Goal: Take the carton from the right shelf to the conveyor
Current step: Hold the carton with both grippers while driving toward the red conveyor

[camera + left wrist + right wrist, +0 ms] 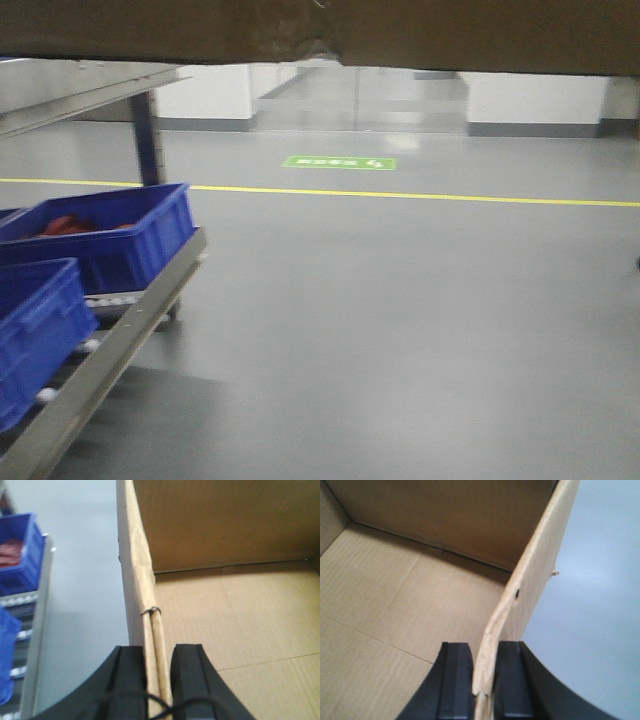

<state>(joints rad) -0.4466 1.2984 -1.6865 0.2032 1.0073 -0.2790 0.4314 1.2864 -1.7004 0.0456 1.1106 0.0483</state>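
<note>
Left wrist-mounted view: carton (235, 630) wall clamped between the left jaws.

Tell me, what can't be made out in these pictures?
Front view: the plain brown cardboard carton fills the top, hiding what lies behind.
Front view: the green floor sign's lettering is blurred.
Front view: the blue plastic bin's red contents are too blurred to name.
Wrist views: the black left fingers and right fingers run off the bottom edge.
</note>
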